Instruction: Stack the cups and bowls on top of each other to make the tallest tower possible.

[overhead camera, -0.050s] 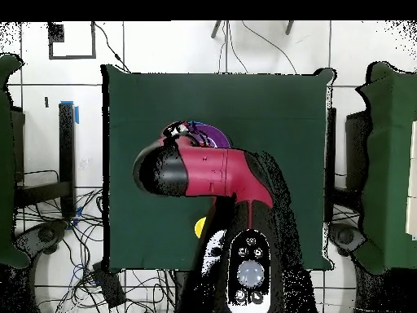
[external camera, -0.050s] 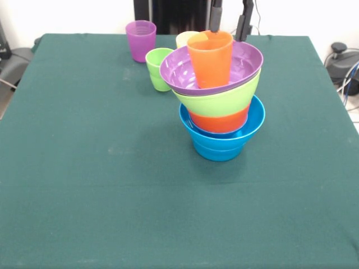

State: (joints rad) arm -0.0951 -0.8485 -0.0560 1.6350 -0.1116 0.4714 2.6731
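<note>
The tower stands mid-table: a blue bowl [external camera, -0.050s: 222,143] at the bottom, then a small orange bowl [external camera, -0.050s: 220,121], a lime green bowl [external camera, -0.050s: 216,102] and a tilted large purple bowl [external camera, -0.050s: 180,73]. An orange cup [external camera, -0.050s: 210,59] stands upright in the purple bowl. My gripper [external camera, -0.050s: 230,19] hangs open just behind and above that cup, its two dark fingers apart with nothing between them. Behind the tower to the left stand a purple cup [external camera, -0.050s: 141,39], a green cup [external camera, -0.050s: 157,68] and a yellow cup [external camera, -0.050s: 184,38], the last half hidden. Overhead, my arm [overhead camera, -0.050s: 216,173] covers the tower except a purple rim [overhead camera, -0.050s: 213,134].
A dark green cloth covers the table [external camera, -0.050s: 84,168], whose edges show on all sides overhead [overhead camera, -0.050s: 138,106]. The yellow cup [overhead camera, -0.050s: 199,227] peeks out beside my arm near the base. Cables and stands lie on the floor around the table.
</note>
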